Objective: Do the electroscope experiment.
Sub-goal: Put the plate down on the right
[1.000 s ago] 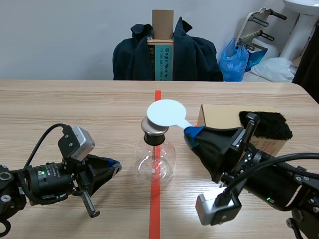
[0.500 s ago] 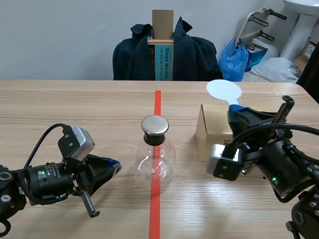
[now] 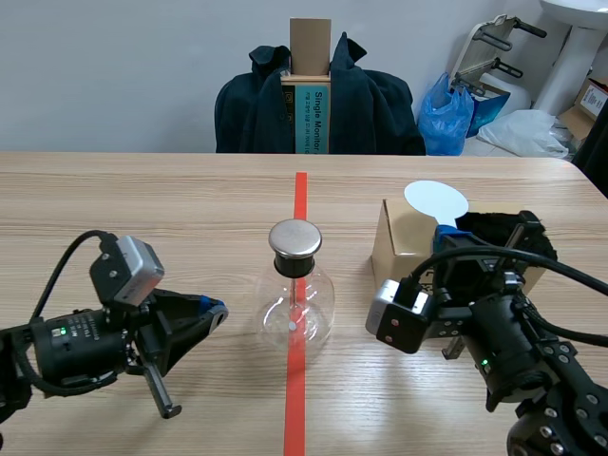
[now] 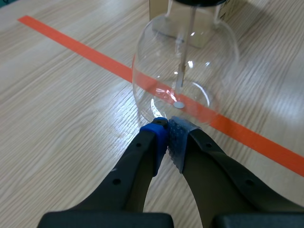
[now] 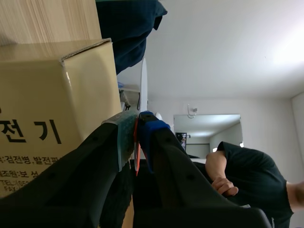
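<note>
Electroscope flask [image 3: 296, 309]: stood upright on the worktop [image 3: 142, 209], on the orange-red tape line [image 3: 300, 190], between the two arms.
Metal cap [image 3: 295, 238]: seated on the flask's neck; a thin rod [image 4: 181, 71] is seen hanging inside the glass.
Left gripper [image 4: 167, 124]: held low over the worktop and pointed at the flask; the fingers are pressed together with nothing between them, the tips just beside the glass wall. Contact cannot be told.
Right gripper [image 5: 137, 118]: the fingers are clamped on the stem of a white disc [image 3: 436, 200].
White disc: held above the cardboard box [image 3: 394, 242], well apart from the metal cap.
Cardboard box: set on the worktop beside the flask, on the right arm's side.
Background: a chair draped with a dark jacket [image 3: 256, 114] is seen beyond the worktop's far edge.
</note>
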